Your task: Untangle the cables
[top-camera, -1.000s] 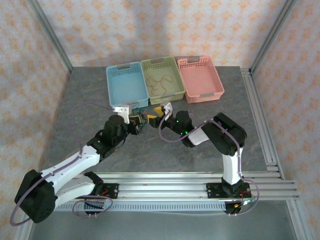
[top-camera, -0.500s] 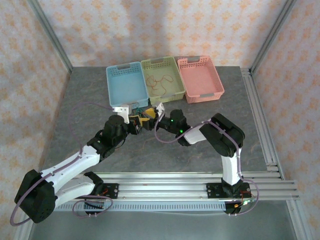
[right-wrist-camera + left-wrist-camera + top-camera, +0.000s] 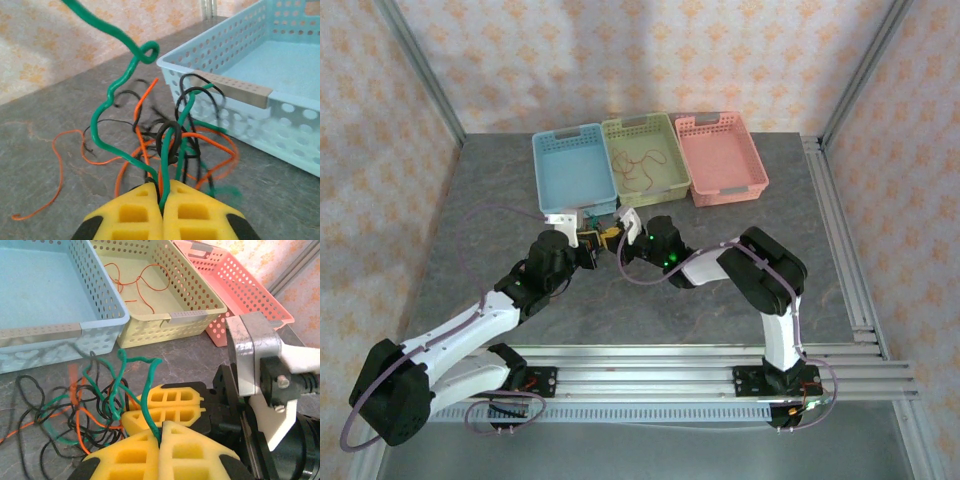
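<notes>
Over the last second the right hand has travelled toward 9 o'clock across the desk. Its yellow pads stood apart then and are now pressed together. The left hand has kept its place and stays shut. In the top view the two hands meet tip to tip just at 6 o'clock of the blue basket. The cables, a knot of black, orange and green strands, are held up off the desk beside that basket's near wall, caught between the two hands and spilling toward 12 o'clock of them. In the left wrist view the left hand is clamped on a green cable that rises from between its pads. The rest of the knot is spread toward 9 o'clock, and the right hand's pads lie just beyond at 12 o'clock, touching or nearly so. In the right wrist view the right hand is clamped on the cables at the knot's near edge, and the strands stand up at 12 o'clock of its pads. A loose orange cable lies in the yellow-green basket, with the pink basket at its 3 o'clock.
</notes>
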Tool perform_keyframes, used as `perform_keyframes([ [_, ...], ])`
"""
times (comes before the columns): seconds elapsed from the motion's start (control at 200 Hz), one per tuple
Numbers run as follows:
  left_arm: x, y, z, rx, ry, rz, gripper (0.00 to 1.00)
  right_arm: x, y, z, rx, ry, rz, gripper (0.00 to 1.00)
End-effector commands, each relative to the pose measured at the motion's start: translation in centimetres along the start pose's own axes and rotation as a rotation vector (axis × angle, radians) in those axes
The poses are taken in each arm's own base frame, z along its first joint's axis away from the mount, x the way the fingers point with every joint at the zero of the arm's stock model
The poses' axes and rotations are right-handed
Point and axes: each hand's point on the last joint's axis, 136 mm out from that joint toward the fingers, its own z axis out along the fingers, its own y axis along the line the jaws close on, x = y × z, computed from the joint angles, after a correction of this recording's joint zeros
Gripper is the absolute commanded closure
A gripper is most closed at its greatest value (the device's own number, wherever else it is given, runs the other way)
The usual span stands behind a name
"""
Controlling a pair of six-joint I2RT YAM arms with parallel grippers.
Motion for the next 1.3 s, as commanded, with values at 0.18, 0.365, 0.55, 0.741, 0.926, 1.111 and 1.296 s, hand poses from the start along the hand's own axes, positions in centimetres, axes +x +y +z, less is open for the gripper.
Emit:
perform_keyframes([
  [0.18, -0.9, 2.6, -1.2, -0.133, -0.081, -0.054, 1.00, -3.0, -6.2, -4.0, 0.262, -0.188, 0.083, 1.00],
  [0.365, -1.2, 4.7, -2.2, -0.235, -0.124, -0.090, 1.00, -3.7, -9.7, -6.5, 0.362, -0.292, 0.194, 1.00],
  [0.55, -1.2, 6.8, -3.0, -0.335, -0.154, -0.133, 1.00, -3.7, -11.4, -8.0, 0.447, -0.327, 0.218, 1.00],
  [0.741, -1.2, 8.2, -3.7, -0.400, -0.175, -0.167, 1.00, -3.7, -12.1, -8.8, 0.486, -0.350, 0.231, 1.00],
  [0.926, -1.1, 8.9, -4.0, -0.422, -0.186, -0.190, 1.00, -3.9, -12.4, -9.1, 0.486, -0.366, 0.237, 1.00],
  [1.111, -1.1, 8.6, -3.8, -0.396, -0.179, -0.185, 1.00, -4.4, -11.0, -8.4, 0.388, -0.377, 0.226, 1.00],
  [1.296, -1.1, 7.0, -2.5, -0.320, -0.135, -0.159, 1.00, -5.2, -8.8, -7.5, 0.248, -0.376, 0.207, 1.00],
])
